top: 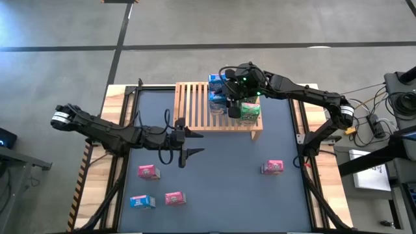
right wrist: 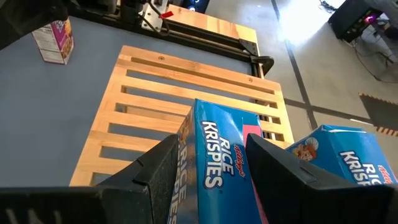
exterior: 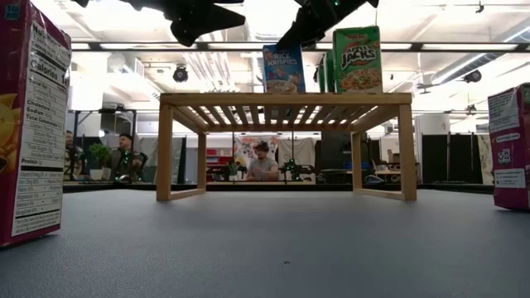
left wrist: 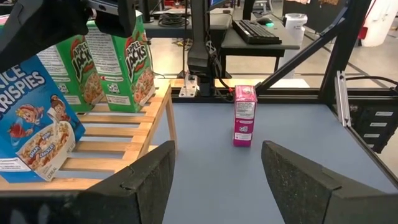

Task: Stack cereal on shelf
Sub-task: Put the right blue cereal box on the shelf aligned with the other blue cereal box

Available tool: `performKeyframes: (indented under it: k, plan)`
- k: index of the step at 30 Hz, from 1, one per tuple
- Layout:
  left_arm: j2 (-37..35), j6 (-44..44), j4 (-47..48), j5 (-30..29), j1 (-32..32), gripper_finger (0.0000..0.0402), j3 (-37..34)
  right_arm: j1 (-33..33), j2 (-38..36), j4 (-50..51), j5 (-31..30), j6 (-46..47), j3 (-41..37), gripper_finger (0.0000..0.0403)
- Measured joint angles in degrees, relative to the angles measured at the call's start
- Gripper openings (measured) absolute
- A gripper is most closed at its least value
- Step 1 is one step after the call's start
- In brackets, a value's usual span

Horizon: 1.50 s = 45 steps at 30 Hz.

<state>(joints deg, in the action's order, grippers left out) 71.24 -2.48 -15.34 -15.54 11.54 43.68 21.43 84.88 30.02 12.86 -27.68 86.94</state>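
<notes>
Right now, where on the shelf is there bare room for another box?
The shelf's half nearer the left arm is bare slats. The other half is crowded with blue boxes and green boxes, under the right claw.

The high view looks straight down on the whole counter and both arms. The low view sits at counter height, looking level under the shelf into the room. Each wrist view looks forward, close, past its own jaws. All four share the shelf and its cereal boxes
</notes>
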Motion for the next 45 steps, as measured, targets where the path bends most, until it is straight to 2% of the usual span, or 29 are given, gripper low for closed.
performKeyframes:
  k: [16,27,31,39,45]
  plan:
    - [1.7,0.2,-1.5,-0.1,0.0,0.0223,-0.3,-0.1,-1.7,0.7,0.6,1.1,0.0,0.0179]
    - [3.4,0.5,-3.1,-0.5,-0.4,0.0223,-0.3,0.0,-2.0,1.3,0.5,2.2,0.0,0.0252]
    - [3.3,0.5,-3.1,-0.5,-0.4,0.0223,-0.3,0.0,-2.0,1.1,-2.4,1.6,0.0,0.027]
    - [3.3,0.5,-3.1,-0.5,-0.5,0.0223,-0.3,0.2,-1.9,1.1,-2.4,2.8,0.0,0.0281]
    - [3.3,0.5,-3.1,-0.5,-0.5,0.0223,-0.3,1.2,-1.1,2.9,-2.5,4.1,0.0,0.0268]
